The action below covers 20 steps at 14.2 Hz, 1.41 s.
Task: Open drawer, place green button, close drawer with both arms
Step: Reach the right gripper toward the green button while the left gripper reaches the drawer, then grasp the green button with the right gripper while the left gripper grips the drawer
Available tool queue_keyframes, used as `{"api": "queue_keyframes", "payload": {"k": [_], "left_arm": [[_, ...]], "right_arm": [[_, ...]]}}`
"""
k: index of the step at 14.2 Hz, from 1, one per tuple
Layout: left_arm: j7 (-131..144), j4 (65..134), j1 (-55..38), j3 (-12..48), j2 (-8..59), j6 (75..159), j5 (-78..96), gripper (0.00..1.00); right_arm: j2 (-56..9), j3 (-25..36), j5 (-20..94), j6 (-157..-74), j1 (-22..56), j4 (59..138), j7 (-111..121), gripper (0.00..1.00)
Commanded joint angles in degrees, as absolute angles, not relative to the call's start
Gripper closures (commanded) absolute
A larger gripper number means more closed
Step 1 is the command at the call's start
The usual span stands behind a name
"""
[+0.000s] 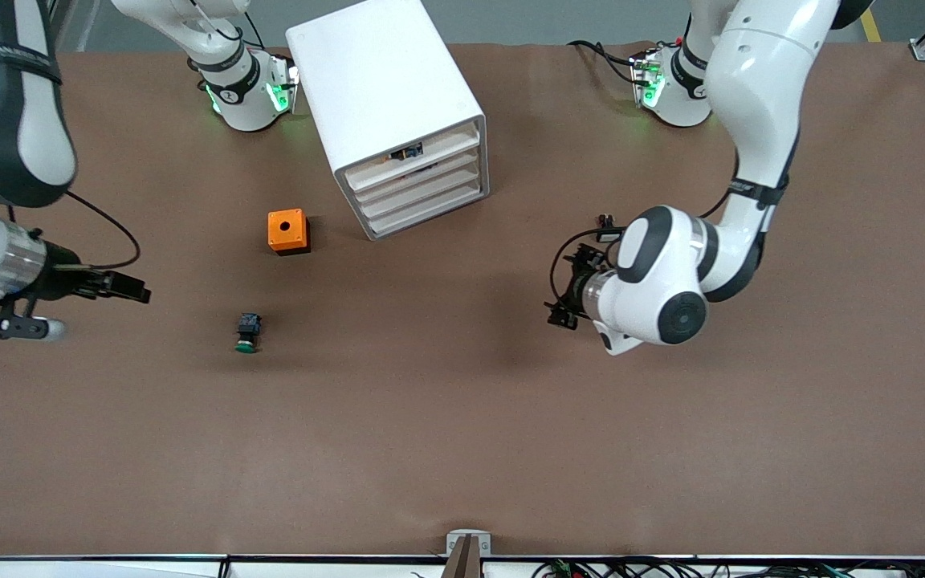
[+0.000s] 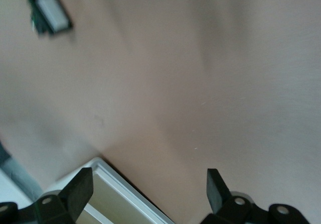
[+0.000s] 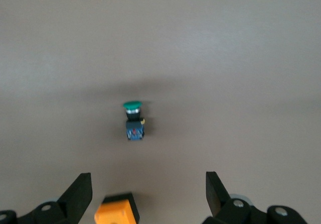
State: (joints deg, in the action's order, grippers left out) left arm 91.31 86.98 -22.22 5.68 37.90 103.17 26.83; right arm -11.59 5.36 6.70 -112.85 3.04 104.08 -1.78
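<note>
The white cabinet (image 1: 386,88) stands at the table's middle, toward the robots' bases. All its drawers are shut; the plain drawer fronts (image 1: 421,193) lie below the top front, which bears a dark-and-orange mark. The green-capped button (image 1: 246,331) lies on its side on the table, nearer the front camera than the orange cube (image 1: 288,231). It also shows in the right wrist view (image 3: 133,120). My right gripper (image 1: 135,290) is open and empty, apart from the button, toward the right arm's end; its wrist view (image 3: 148,184) shows the same. My left gripper (image 1: 560,295) is open and empty beside the cabinet; a cabinet corner (image 2: 118,194) shows beyond its fingers (image 2: 83,189).
The orange cube with a round hole also shows in the right wrist view (image 3: 117,214). A small dark part with a pale face (image 2: 50,15) lies on the table in the left wrist view. The brown table (image 1: 462,449) spreads wide toward the front camera.
</note>
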Motion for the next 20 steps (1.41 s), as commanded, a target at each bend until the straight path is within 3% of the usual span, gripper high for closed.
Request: {"api": "queue_keyframes", "payload": {"k": [1,7,9,14,20], "left_arm": [[96.5,85.1,-25.4,5.2,40.8,102.7,31.1,0.0],[114.8,87.0,-30.9,5.3,44.6,101.4,47.2,0.0],[119.0,87.2,-32.4,5.4,46.2,101.3,50.9,0.26],[129.0,87.0,-37.4,5.3,49.3,101.2,58.0,0.52],[133.2,86.9,-38.1,5.7,49.2,98.0,59.8,0.53]], "right_arm": [[-11.9,5.4,7.2,-127.2,5.6,114.6,-3.6,0.0],[-17.6,5.3,7.6,-149.6,10.0,126.1,-10.3,0.0],[-20.3,5.4,7.6,-155.3,12.8,127.6,-13.4,0.0],[-23.6,5.5,6.8,-157.7,14.0,127.4,-13.4,0.0],[-25.0,5.6,6.8,-157.7,13.5,127.4,-13.5,0.03]]}}
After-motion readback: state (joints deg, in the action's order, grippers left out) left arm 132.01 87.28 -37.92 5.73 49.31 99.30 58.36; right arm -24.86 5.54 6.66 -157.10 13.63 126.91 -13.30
